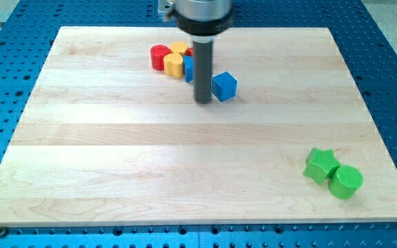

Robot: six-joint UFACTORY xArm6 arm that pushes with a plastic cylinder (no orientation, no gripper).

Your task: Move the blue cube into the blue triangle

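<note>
Blue cube [224,86] rests on the pale wooden surface [185,165]; my tip [203,102] touches its left side, blue triangle [189,68] just beyond; no pincer visible

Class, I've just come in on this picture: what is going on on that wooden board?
A robot arm's dark rod is pushing blocks around. My tip sits just left of the blue cube, near the view's top. Behind the rod, a blue block sits in a cluster with a red cylinder and yellow blocks. A green star and green cylinder sit at bottom right.
</note>
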